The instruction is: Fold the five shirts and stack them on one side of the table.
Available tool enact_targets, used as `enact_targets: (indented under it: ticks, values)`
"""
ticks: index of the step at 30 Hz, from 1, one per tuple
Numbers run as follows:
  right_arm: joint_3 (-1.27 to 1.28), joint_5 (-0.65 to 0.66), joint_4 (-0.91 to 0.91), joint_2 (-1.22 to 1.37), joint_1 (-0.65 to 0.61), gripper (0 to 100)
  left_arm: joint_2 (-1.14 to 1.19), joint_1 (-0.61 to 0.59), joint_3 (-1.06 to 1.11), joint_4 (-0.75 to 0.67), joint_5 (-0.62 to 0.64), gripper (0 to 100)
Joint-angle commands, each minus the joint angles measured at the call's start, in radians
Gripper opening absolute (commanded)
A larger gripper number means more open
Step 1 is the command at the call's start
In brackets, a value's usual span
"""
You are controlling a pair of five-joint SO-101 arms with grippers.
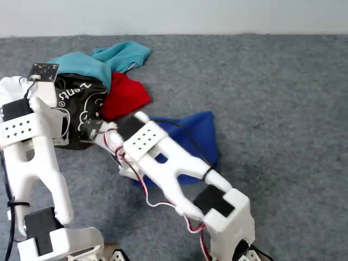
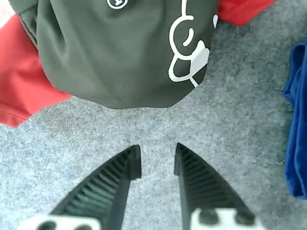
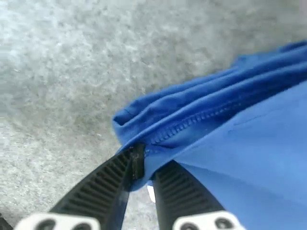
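My right gripper [image 3: 147, 165] is clamped on the hem of the blue shirt [image 3: 230, 139]. My left gripper [image 2: 157, 160] hangs partly open, holding nothing, with the black shirt [image 2: 120, 52] just ahead of its tips on the surface [image 2: 240, 110].

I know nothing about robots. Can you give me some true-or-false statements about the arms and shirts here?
1. The right tool pinches an edge of the crumpled blue cloth shirt. True.
2. The left tool holds the black cloth shirt with white print. False: it is open over bare grey carpet, apart from that shirt.
3. The black shirt lies over part of the red cloth shirt. True.
4. The teal cloth shirt lies on the blue shirt. False: it lies by the black and red ones, apart from the blue.
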Motion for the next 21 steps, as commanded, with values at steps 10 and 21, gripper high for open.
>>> enact_targets:
  ticks: [10, 21]
  values:
    - [-0.008, -0.041, -0.101, 0.113, -0.022, 4.6, -0.044, 0.003, -0.031, 0.008, 0.008, 13]
    - [-0.222, -0.037, 0.134, 0.113, -0.044, 27.4, -0.144, -0.005, -0.074, 0.008, 0.008, 13]
